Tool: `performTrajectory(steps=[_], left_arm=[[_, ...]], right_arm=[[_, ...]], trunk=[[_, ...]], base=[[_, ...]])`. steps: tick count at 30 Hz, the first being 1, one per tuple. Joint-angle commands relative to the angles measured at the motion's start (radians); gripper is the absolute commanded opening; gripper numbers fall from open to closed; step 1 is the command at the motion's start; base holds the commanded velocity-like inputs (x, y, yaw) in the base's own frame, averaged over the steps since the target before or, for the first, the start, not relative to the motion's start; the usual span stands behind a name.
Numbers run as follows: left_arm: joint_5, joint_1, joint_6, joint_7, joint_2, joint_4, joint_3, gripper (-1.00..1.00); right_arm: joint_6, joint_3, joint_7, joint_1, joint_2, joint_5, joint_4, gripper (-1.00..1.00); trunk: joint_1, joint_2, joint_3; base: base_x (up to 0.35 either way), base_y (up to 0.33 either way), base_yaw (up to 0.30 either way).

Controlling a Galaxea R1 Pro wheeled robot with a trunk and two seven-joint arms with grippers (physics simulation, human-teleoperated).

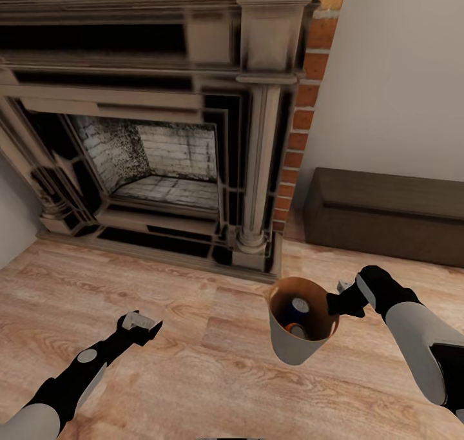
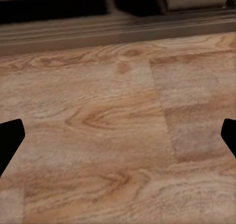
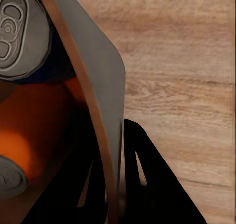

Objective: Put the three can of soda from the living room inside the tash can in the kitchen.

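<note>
The fireplace [image 1: 148,137] fills the wall ahead of me, brick [image 1: 303,105] showing at its side and a long dark low cabinet [image 1: 386,214] beyond that brick. Wood plank floor [image 1: 193,363] runs from the hearth to me. I carry the tash can [image 1: 293,346] in front of the fireplace's nearer column, off the floor and tipped a little, so the load can travel to the kitchen in one trip, I judge. My right tool [image 1: 335,301] is clenched on its rim, one finger [image 3: 147,184] outside the wall, the other inside. Two cans of soda [image 1: 299,306] show in it, silvery tops up; a third I cannot make out. My left tool [image 1: 145,327] hangs released over bare floor before the hearth, well apart from the can.
</note>
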Motion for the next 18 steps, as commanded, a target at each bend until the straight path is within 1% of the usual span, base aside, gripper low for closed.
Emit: performTrajectory(steps=[1,7,18], left_arm=[[0.001,0.002,-0.001,0.003,0.0,0.0,0.0,1.0],[0.0,0.009,-0.016,0.006,-0.001,0.0,-0.001,1.0],[-0.001,0.01,-0.02,0.007,-0.003,0.002,-0.001,1.0]], right_arm=[[0.004,-0.004,0.008,0.0,0.0,-0.027,0.0,-1.0],[0.004,0.001,0.008,0.0,0.0,-0.022,-0.003,-1.0],[0.004,0.003,0.008,0.0,0.0,-0.019,-0.012,-1.0]], trunk=[[0.004,-0.007,-0.003],[0.027,-0.049,-0.022],[0.069,-0.126,-0.056]], base=[[0.0,0.0,0.0],[0.0,0.0,0.0],[0.0,0.0,0.0]])
